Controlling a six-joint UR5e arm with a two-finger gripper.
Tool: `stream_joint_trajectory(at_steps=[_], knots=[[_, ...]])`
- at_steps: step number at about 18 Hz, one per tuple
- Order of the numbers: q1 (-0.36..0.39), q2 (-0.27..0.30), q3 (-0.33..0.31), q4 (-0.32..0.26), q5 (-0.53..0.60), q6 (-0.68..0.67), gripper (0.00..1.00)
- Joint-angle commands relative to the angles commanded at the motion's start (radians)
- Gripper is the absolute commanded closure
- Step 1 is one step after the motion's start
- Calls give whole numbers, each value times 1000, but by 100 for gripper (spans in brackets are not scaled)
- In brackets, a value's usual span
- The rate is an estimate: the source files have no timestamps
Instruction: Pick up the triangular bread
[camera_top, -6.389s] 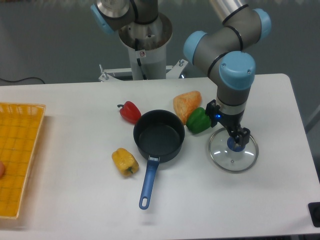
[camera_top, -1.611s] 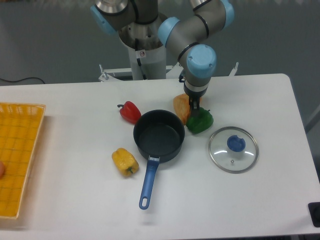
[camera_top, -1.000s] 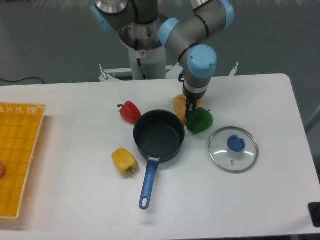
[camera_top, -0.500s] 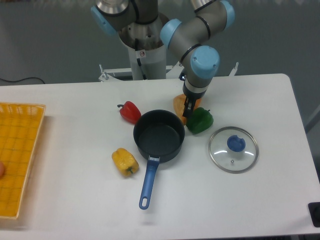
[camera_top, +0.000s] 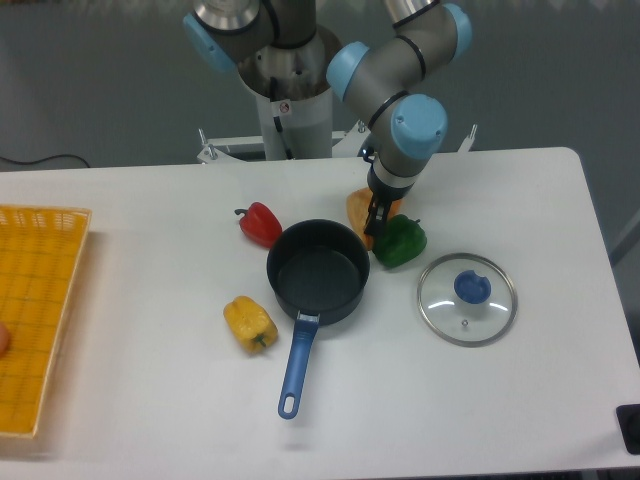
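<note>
Orange-tan and rough-crusted, the wedge-shaped triangular bread (camera_top: 360, 208) is found just behind the rim of the dark round saucepan with a blue handle (camera_top: 317, 273), on its far right side, and it is pressed against the green bell pepper (camera_top: 401, 240). Much of the loaf is hidden by the arm. The two-finger gripper (camera_top: 377, 218) is lowered right at the bread, on the side facing the green pepper, and the dark fingers (camera_top: 374, 214) are seen against its crust. Whether they are clamped on it or merely apart around it cannot be told from this view. The bread appears to rest on the white worktop (camera_top: 140, 240), so the approach is judged done, while a secure hold and the lift are left.
</note>
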Motion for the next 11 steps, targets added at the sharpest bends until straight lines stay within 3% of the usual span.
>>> stream_joint_trajectory(at_steps=[7,11], knots=[[2,-21,2,29,2,2,1],[15,-21,-9,37,2,2,16]])
